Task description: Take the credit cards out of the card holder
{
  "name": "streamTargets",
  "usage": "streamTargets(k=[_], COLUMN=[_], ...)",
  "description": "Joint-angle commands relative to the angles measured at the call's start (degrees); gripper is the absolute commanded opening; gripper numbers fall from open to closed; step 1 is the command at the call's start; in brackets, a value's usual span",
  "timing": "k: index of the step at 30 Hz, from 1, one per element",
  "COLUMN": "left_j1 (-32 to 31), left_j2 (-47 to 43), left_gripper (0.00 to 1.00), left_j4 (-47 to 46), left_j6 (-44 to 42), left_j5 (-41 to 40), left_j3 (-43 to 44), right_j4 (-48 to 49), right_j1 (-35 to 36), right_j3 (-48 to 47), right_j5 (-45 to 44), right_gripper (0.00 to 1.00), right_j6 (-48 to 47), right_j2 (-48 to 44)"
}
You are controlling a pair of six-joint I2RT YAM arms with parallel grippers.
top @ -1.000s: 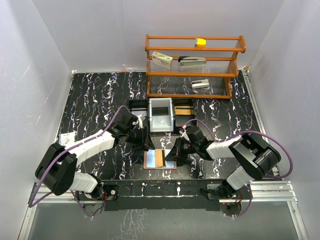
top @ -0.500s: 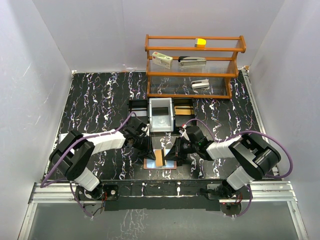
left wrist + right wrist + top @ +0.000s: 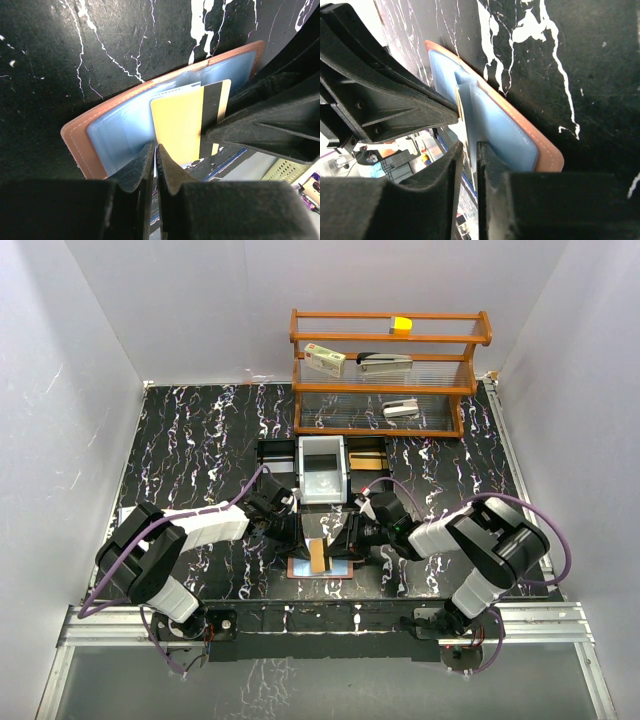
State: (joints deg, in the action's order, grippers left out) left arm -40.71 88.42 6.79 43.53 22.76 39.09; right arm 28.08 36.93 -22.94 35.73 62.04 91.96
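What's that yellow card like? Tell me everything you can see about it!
The yellow card is thin, smooth plastic, yellow-orange, with a black stripe running along one side. One end sits tucked in a pale blue pocket of the open pink card holder, which lies flat on the black marbled table; the rest sticks out. The left gripper is shut on one edge. The right gripper sits at the stripe side, its fingers slightly apart.

The left arm and right arm both reach low and inward, wrists facing each other, tips nearly meeting. The left jaws are pressed together. The right jaws stand slightly apart.
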Motion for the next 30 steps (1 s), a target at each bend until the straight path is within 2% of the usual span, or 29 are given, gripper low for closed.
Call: streamTargets(k=[1,6,11,22,30], left_j1=[-0.5,-0.47,-0.51,-0.6,-0.68], left_j2=[0.72,0.45,0.54,0.25,0.17], left_gripper=[0.05,0.05,0.04,0.03,0.03], left_j4=[5.26,5.75,5.63,5.71,5.43], left_j6=[-1.33,-1.6,-1.69,-1.86,-1.52], left_j5=[-5.93,-6.33,-6.08,-5.82,-5.8], left_j3=[-1.7,-1.54,-1.63,-1.28,-1.09], right_j4=[3.82,-1.2,-5.46,-1.35,2.89], right_j1=[0.66,0.52,0.19,0.36,0.84], right_j3=[-1.43,-0.46,-0.22,-1.1,-0.41], right_j5=[-0.15,-2.92,-3.9,-2.65,-1.72], right_gripper=[0.11,0.0,0.0,0.19,0.2], right_j6=[0.3,-2.08,-3.7,-1.22,0.11], right_j2=[0.64,-3.33,-5.34,-2.83,-0.69])
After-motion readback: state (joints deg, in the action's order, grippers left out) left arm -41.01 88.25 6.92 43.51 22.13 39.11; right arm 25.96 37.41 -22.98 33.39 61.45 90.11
